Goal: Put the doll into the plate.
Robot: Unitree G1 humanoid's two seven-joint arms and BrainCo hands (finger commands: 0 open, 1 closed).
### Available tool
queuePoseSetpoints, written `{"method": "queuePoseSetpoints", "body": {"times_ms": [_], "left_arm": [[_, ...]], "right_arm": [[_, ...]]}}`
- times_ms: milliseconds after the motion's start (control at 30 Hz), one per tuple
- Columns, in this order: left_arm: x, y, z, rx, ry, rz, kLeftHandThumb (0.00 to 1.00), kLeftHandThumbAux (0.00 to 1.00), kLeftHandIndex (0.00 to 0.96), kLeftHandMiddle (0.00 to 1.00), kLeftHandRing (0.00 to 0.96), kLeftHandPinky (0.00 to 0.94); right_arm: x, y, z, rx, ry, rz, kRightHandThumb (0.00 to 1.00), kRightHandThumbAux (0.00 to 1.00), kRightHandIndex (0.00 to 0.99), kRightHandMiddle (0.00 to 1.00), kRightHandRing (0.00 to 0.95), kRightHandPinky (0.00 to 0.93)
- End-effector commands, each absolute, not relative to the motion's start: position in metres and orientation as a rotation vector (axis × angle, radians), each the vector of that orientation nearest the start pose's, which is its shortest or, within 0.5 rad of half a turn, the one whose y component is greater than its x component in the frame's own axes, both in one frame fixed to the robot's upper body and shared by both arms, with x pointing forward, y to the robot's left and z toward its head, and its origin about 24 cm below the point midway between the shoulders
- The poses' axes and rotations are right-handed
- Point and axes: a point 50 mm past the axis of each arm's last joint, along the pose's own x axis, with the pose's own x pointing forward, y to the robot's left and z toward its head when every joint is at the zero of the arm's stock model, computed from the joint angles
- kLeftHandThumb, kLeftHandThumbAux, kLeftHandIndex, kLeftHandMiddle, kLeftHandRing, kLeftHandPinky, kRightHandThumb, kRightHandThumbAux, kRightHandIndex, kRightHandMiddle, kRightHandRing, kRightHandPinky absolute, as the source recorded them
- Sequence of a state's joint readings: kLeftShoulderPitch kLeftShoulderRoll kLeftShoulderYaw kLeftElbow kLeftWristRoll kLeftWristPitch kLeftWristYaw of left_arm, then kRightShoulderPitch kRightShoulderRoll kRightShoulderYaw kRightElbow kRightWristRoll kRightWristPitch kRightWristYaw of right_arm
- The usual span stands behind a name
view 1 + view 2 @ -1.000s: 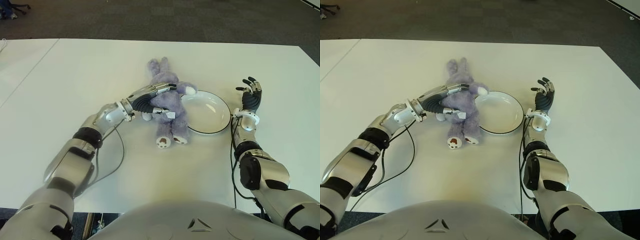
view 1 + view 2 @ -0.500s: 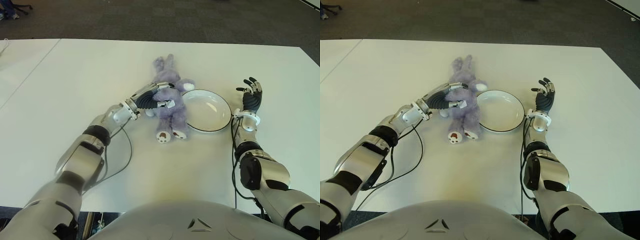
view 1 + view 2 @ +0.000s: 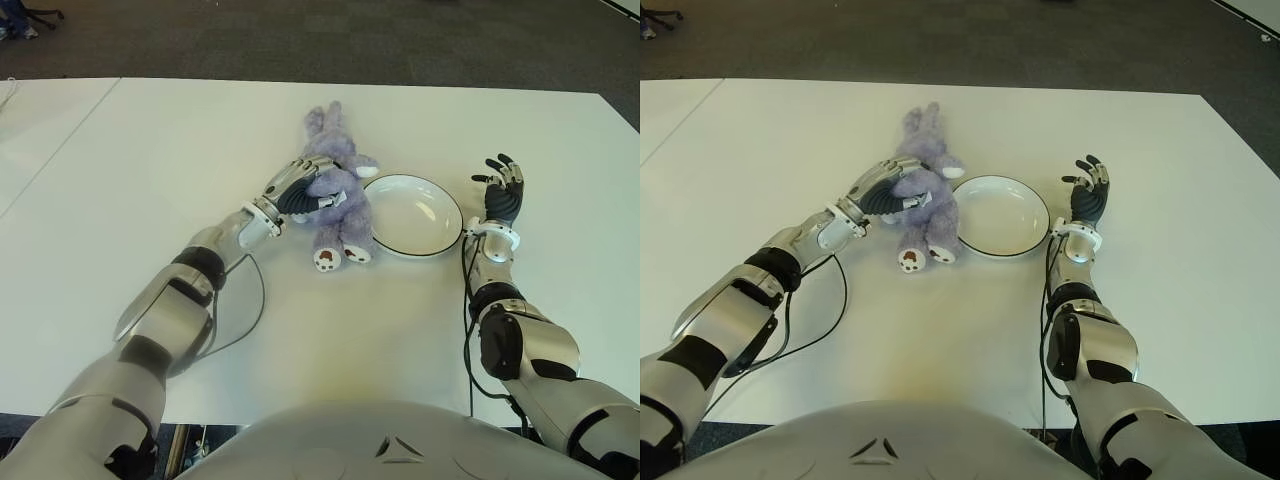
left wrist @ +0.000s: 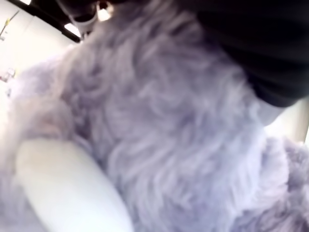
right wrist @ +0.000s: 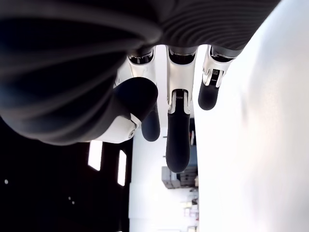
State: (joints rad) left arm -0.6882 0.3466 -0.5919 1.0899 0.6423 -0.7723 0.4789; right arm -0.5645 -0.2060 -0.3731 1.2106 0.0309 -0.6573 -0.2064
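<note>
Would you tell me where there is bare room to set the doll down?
The plate holds nothing. The table is bare beyond and left of the left hand, which grips the doll. It is crowded between doll and plate; the right hand shows right of the plate.

Both eye views look forward and down from the head, sharing the desk (image 3: 150,130), doll (image 3: 335,195) and plate (image 3: 440,205). The left wrist view sits pressed close against the doll's fur; the right wrist view looks along its own fingers (image 5: 177,140).
</note>
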Motion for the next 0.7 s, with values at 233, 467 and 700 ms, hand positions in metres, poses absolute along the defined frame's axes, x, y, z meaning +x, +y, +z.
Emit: {"method": "queuePoseSetpoints", "body": {"times_ms": [233,467,700], "left_arm": [[0.305,0.152,-0.01,1.252,-0.33,-0.507,0.629,0.721,0.888,0.97,0.913,0.906],[0.305,0.156,-0.006,1.276,-0.4,-0.443,0.603,0.716,0.874,0.964,0.914,0.907],[0.31,0.161,0.003,1.291,-0.441,-0.379,0.593,0.713,0.863,0.956,0.912,0.912]], "right_arm": [[0.231,-0.21,-0.092,0.113,0.43,-0.493,1.0,0.662,0.181,0.285,0.46,0.238],[0.231,-0.209,-0.092,0.085,0.434,-0.483,1.0,0.663,0.168,0.294,0.46,0.272],[0.231,-0.209,-0.093,0.078,0.435,-0.479,1.0,0.665,0.161,0.299,0.459,0.3]]}}
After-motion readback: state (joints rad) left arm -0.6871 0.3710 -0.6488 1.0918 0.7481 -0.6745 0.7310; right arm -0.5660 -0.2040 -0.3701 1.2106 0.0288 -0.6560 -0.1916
